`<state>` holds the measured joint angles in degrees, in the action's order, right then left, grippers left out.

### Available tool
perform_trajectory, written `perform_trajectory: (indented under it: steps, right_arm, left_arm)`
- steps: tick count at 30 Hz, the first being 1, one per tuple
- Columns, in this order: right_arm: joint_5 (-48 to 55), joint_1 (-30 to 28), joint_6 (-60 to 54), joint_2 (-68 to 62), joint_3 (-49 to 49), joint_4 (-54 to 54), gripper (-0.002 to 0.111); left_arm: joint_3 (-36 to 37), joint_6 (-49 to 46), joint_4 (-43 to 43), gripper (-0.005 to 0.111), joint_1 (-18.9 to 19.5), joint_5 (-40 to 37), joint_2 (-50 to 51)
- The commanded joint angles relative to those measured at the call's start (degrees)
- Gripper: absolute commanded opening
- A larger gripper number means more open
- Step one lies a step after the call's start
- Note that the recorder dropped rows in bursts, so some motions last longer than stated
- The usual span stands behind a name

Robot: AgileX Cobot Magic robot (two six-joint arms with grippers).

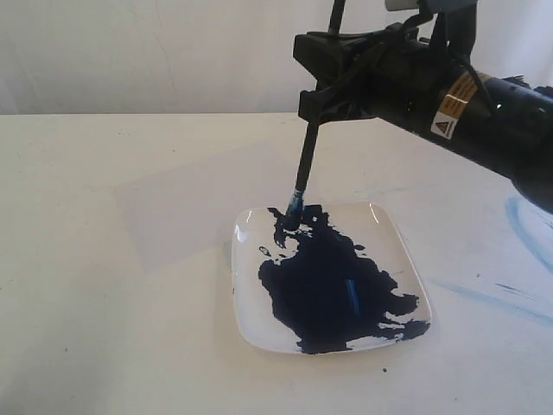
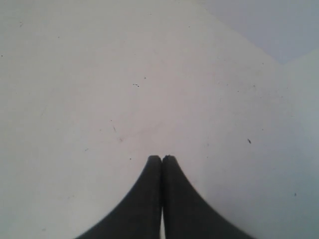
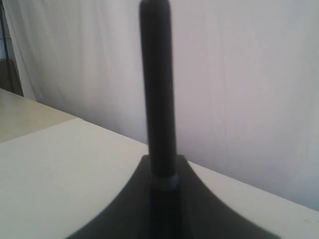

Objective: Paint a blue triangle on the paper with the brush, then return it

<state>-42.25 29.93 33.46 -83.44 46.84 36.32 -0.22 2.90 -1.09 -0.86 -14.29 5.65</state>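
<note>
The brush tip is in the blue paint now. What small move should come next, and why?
Probably lift the long black-handled brush straight up out of the dark blue paint on the white square plate. The right claw grips it, its tip sits in the paint, and the pale translucent paper sheet beside the plate shows no mark.

A white square plate (image 1: 249, 298) is seen lying flat on the off-white table (image 1: 86, 337). Much of its inner surface is covered by a pool of dark blue paint (image 1: 333, 290) with ragged, splashed edges. Bare white is left along the left rim, where a few small separate blots are noted. Pale blue smeared streaks (image 1: 529, 232) are recorded on the table right of the plate, apart from it. A dark speck (image 1: 384, 370) is noted just beside the plate's near edge. A white backdrop (image 1: 155, 52) is seen behind the table.
</note>
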Motion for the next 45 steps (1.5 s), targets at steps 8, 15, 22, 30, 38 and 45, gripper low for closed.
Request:
perform_trajectory:
  steps: [8, 15, 22, 30, 38, 45]
  right_arm:
    - [0.1, -0.3, 3.0, 2.2, -0.1, 5.4, 0.000]
    - [0.5, -0.3, 2.9, 2.2, -0.1, 5.4, 0.000]
    - [2.3, -0.3, 2.9, 1.9, -0.1, 5.3, 0.000]
    - [2.0, -0.3, 1.2, 1.9, -0.1, 2.4, 0.000]
    - [2.0, -0.3, 1.2, 1.9, -0.1, 2.4, 0.000]
    - [2.3, -0.3, 1.2, 1.9, -0.1, 2.4, 0.000]
  left_arm:
    - [0.2, -0.1, 0.2, 0.000, -0.5, 34.2, 0.3]
    - [0.2, 12.3, 0.2, 0.000, -0.5, 51.0, 0.3]
    - [0.2, 25.1, -3.5, 0.000, -0.5, 55.0, 0.8]
    - [-19.6, 20.5, -2.7, 0.000, -0.5, 32.9, 20.8]
    - [-44.6, 40.7, -29.2, 0.000, -1.2, 19.2, 55.1]
    - [-55.9, 73.6, -64.0, 0.000, -1.6, 37.5, 74.0]
